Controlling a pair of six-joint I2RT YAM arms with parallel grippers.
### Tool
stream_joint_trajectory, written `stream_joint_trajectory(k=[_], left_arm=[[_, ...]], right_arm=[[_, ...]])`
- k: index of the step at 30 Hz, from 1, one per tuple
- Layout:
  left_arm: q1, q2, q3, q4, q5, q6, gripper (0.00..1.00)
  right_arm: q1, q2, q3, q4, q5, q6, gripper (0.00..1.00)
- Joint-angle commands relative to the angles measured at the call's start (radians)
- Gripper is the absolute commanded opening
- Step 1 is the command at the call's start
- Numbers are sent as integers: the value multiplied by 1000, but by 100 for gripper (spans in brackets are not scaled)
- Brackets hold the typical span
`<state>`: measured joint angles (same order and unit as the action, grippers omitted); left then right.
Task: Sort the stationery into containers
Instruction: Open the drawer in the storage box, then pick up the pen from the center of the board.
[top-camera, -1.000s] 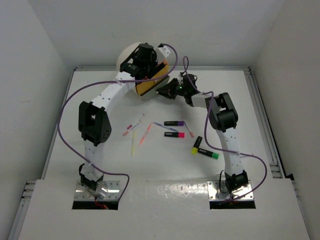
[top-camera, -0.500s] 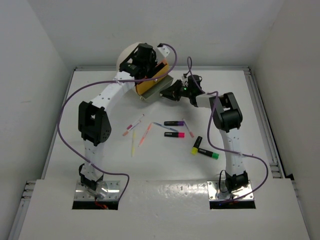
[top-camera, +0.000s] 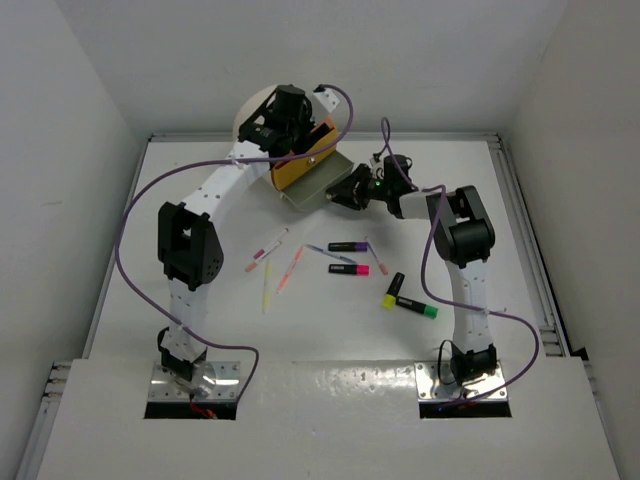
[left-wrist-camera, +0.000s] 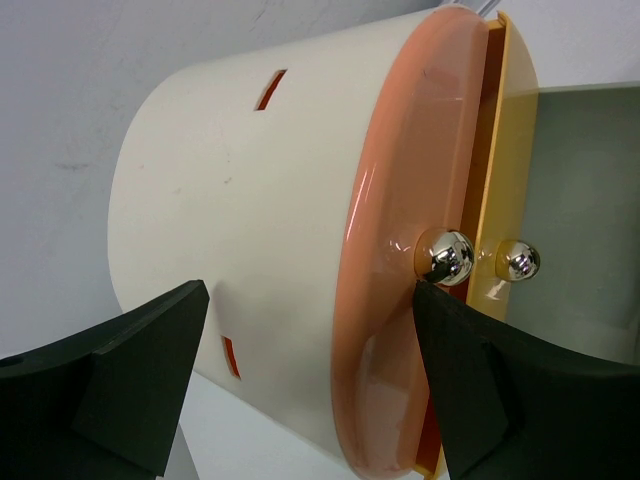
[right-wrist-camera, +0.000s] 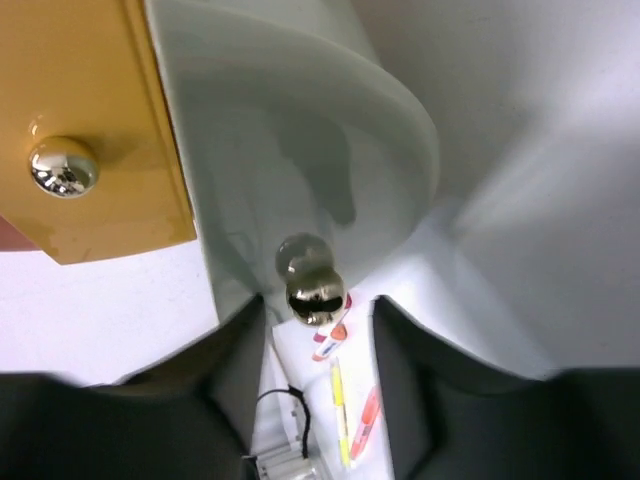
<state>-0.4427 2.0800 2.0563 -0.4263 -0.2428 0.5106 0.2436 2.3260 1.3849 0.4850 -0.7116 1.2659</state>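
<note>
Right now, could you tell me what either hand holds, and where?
Nothing: the right hand stands open around the pale drawer's knob; the left hand is open.

White table w/ pens, highlighters, cabinet

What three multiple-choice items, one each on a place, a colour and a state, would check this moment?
1. Where is the green-capped highlighter? A. lying on the table; B. held in the air; C. on the floor.
2. What colour is the drawer whose knob sits between the fingers of the right tool? A. pink-peach; B. yellow-orange; C. pale grey.
3. How does that drawer stand? A. shut flush; B. pulled out of the cabinet; C. taken out and set aside.
Answers: A, it rests on the bare tabletop; C, the right wrist view shows a pale grey front; B, it juts from the cabinet in the top view.
</note>
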Motion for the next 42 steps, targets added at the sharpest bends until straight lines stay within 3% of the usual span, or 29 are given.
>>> stream_joint_trajectory(k=[1, 3, 4, 6, 17, 23, 27, 29, 32, 34, 38, 42], left_arm=[[15, -3, 45, 14, 7, -21, 90], [15, -5, 44, 14, 20, -26, 90], [13, -6, 44, 15, 25, -29, 91], [13, -12, 47, 18, 40, -40, 91], [18, -167, -39, 176, 169, -156, 92], [36, -242, -35, 213, 194, -208, 92], [55, -302, -1, 47, 482, -205, 87], [36, -316, 11, -102, 607, -172, 82], [-16, -330, -21, -268, 709, -132, 67], [-45, -345, -121, -299, 762, -139, 59], [-94, -348, -252, -339, 832, -123, 53], [-192, -290, -291, -344, 751, -83, 51]], right_arm=[[-4, -43, 11, 9, -15, -26, 49], [-4, -36, 28, -11, -11, -34, 57], [-6, -37, 32, -16, -9, -39, 67], [-7, -43, 43, -32, -3, -43, 72], [-47, -192, -23, -115, -2, -135, 75], [-67, -287, -53, -193, -3, -227, 72], [-96, -400, -73, -371, 29, -385, 63], [-122, -441, -76, -481, 82, -506, 56], [-173, -514, -64, -617, 184, -686, 48], [-211, -568, -57, -666, 251, -834, 46], [-299, -623, -64, -755, 340, -993, 44], [-372, -659, -81, -799, 334, -1056, 42]])
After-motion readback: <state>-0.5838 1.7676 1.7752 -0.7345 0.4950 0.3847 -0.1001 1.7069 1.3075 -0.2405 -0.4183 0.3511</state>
